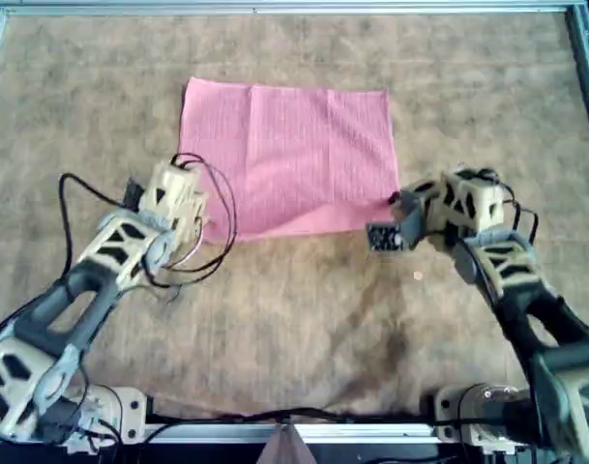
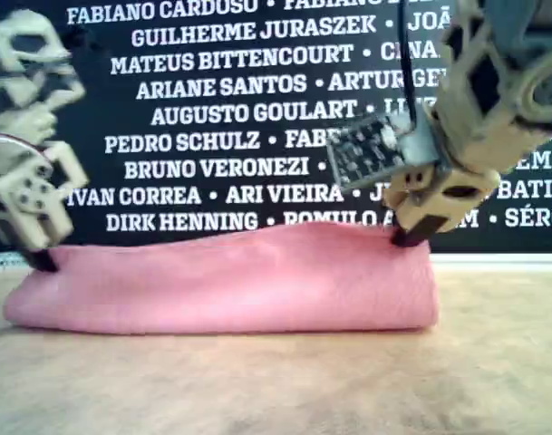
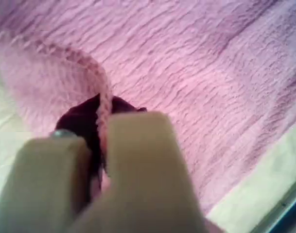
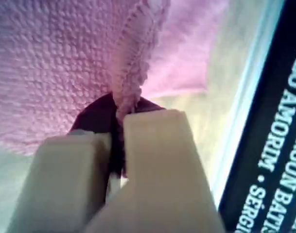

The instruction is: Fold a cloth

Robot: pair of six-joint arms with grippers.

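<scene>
**Pink cloth pinched at both near corners, fold in hand**

Pink fabric first. From overhead I see the cloth lying on the brown mat, roughly central and toward the far side of the table. My left gripper sits at the cloth's near corner on this view's left; my right gripper sits at the near corner on this view's right. The near edge runs left to right between them, and the rest of the fabric lies beyond both claws, toward the far edge.

Exterior view: the cloth appears as a low, rounded band across the mat. One gripper touches its top at this view's right; another meets it at this view's left.

Left wrist view: the left gripper has its jaws together on a hemmed edge of the cloth, which spreads away ahead of it.

Right wrist view: the right gripper is likewise clamped on a hemmed corner, the cloth hanging beyond the jaws.

Judgement: each arm is nearest its own corner, and the fold turns on carrying both corners straight away from me, across the left-right axis, onto the far edge. Uneven travel would skew the fold.
</scene>
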